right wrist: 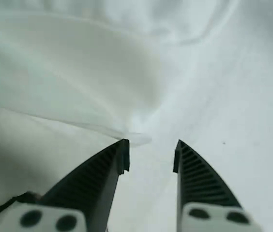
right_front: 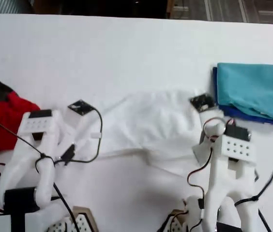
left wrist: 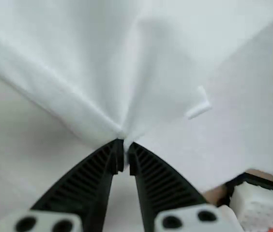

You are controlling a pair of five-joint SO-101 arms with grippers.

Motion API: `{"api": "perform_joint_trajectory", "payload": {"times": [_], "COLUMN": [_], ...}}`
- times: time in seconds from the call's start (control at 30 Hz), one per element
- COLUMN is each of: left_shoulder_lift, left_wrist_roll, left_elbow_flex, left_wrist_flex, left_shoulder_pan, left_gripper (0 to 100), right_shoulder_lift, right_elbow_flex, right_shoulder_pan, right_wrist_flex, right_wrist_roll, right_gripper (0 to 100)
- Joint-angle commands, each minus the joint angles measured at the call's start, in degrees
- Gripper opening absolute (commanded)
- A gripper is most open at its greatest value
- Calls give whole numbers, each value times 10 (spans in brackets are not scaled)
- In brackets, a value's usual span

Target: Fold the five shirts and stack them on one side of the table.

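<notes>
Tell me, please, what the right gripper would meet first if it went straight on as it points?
Most likely the white shirt: the open right gripper points at a raised fold of it just beyond its fingertips, though depth is hard to judge.

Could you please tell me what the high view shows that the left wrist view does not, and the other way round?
High view, not the left wrist view: the red shirt bunched at one side of the table, and the teal shirt folded on top of the blue shirt at the other side. Left wrist view, not the high view: the left gripper shut on a pinched ridge of cloth, seen close up. Both: the white shirt lying on the white table.
</notes>
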Motion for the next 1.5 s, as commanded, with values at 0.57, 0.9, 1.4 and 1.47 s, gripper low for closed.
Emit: {"api": "perform_joint_trajectory", "payload": {"times": [0.57,0.9,1.4,1.47], "left_shoulder_lift": [-11,8,501,556], "left_wrist_roll": [-6,129,198,197], "left_elbow_flex": [-269,-274,-640,-723], "left_wrist_flex": [141,-10,15,54], "left_shoulder_pan": [-34,59,46,33], "left_gripper": [173,21,27,27], "right_shoulder_lift": [15,308,418,419], "right_elbow_flex": [-220,-239,-292,-292], "right_shoulder_pan": [-124,-151,-105,-101], "right_wrist_flex": [-108,-291,-289,-291], "right_wrist_roll": [-154,-240,-236,-236], "right_gripper": [155,22,22,22]}}
